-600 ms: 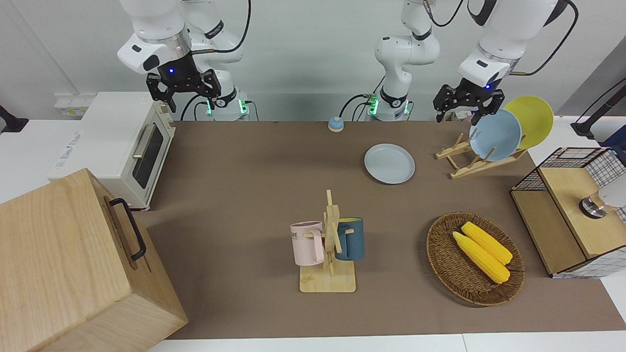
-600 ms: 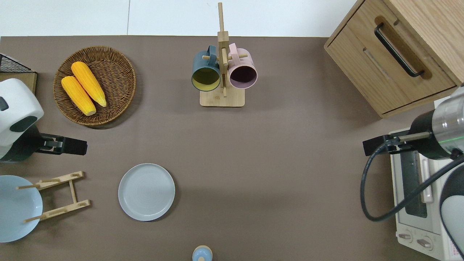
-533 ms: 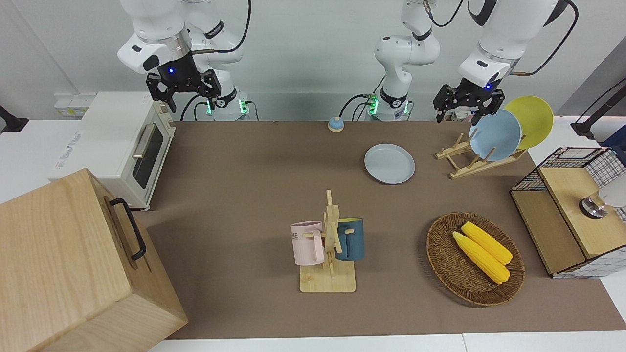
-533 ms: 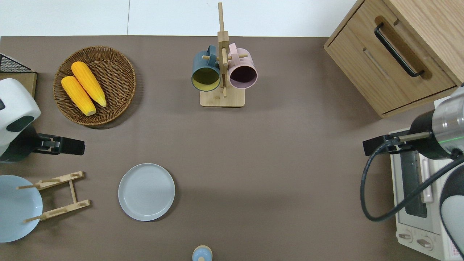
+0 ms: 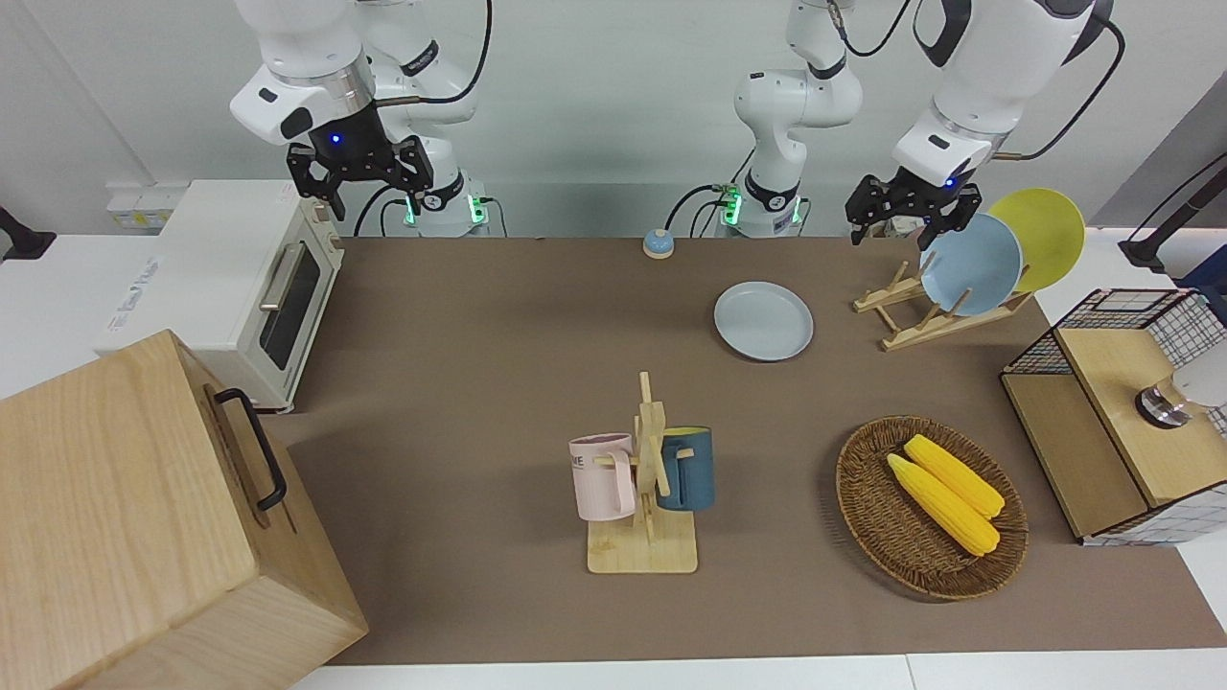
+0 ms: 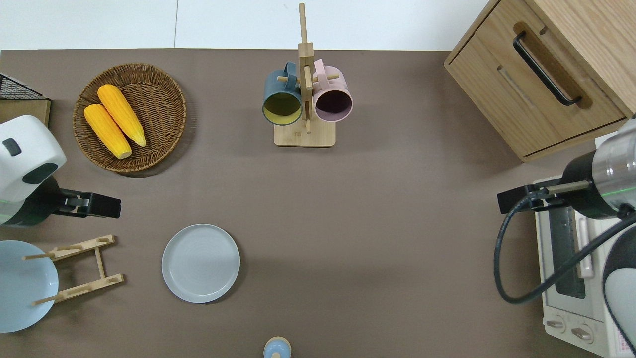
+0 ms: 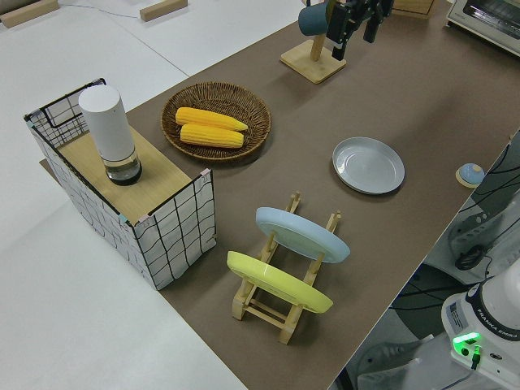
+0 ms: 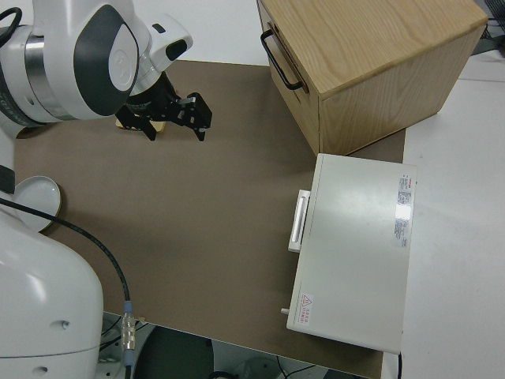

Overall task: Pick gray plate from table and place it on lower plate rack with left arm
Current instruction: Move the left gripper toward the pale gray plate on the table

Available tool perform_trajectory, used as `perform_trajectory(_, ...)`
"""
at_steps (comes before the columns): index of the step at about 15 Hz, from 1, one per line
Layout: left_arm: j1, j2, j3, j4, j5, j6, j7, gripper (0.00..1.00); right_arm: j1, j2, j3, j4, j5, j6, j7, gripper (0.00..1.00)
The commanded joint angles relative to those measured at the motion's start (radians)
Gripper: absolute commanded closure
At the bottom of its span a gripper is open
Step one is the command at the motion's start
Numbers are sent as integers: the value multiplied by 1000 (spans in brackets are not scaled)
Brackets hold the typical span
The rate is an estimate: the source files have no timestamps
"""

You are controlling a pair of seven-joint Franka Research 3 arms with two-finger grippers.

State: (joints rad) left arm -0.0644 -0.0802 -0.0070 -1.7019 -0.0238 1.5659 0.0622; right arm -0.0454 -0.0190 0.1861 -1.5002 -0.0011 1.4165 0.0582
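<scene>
1. The gray plate (image 5: 763, 321) (image 6: 200, 263) (image 7: 369, 165) is lying flat on the brown table mat (image 6: 377, 209), nothing touching it.
2. Landmark is the lower plate rack (image 5: 935, 311) (image 6: 94, 245) (image 7: 284, 276): the gray plate is sitting just beside it, toward the right arm's end of the table, about level with it.
3. The left gripper (image 5: 911, 209) (image 6: 99, 206) is hanging up in the air, fingers spread apart and holding nothing.
4. In the overhead view the left gripper is sitting over bare mat beside the rack's edge; the gray plate is lying well clear of the fingers (image 6: 110, 207), not between them.
5. The rack is carrying a sky-blue plate (image 5: 970, 264) (image 7: 302, 234) and a yellow plate (image 5: 1040, 236) (image 7: 279, 282), both leaning in slots; slots at the end facing the gray plate are standing open.
6. Farther from the robots than the rack, a wicker basket (image 6: 164, 144) is holding two corn cobs (image 6: 114, 120).
7. The right gripper (image 5: 360, 177) is parked, fingers looking apart.
</scene>
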Motion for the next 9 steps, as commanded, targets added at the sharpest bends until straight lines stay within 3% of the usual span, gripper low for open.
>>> perform_trajectory(1,6,-21,-11,-54,15,19,-38,7,-10,-2,6,6,10,-14,0,13)
perform_trajectory(9,9,-50,-7,-183,5,123,-39,5,-10,-2,6,6,10,-14,0,11)
